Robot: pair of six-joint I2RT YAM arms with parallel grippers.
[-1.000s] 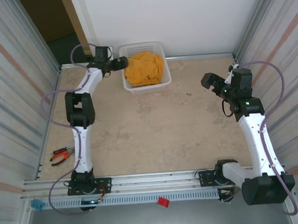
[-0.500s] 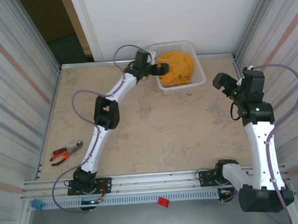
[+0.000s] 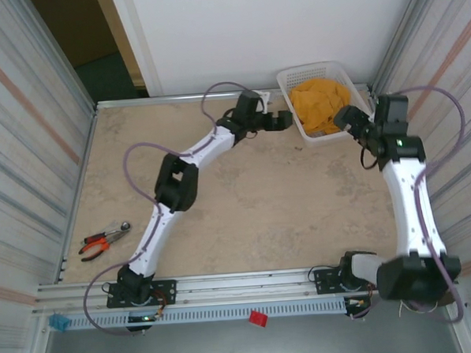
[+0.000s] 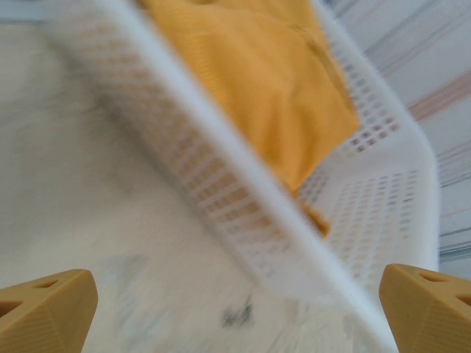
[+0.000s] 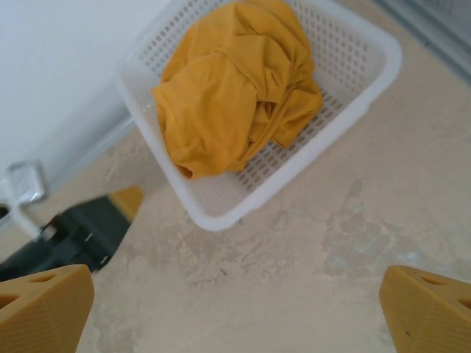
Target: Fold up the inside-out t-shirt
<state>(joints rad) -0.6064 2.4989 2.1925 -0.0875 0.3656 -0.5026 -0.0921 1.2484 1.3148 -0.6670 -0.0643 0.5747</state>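
1. The inside-out t-shirt [image 3: 320,109] is lying bunched up inside a white perforated basket [image 3: 288,95] at the upper right of the top view, close to the back wall. Only plain mustard cloth is showing.
2. The left gripper [image 3: 284,120] is reaching in from the centre of the frame, and its tip is sitting just beside the basket's left wall. In the left wrist view its fingertips [image 4: 44,309] are standing wide apart at the lower corners, clasping nothing.
3. The right gripper [image 3: 344,117] is hovering near the basket's lower right corner. Its jaws are also spread wide and empty, and in its wrist view the shirt is filling the upper middle.
4. Orange-handled pliers [image 3: 103,240] are lying on the table [image 3: 245,200] at the lower left, well apart from both grippers.
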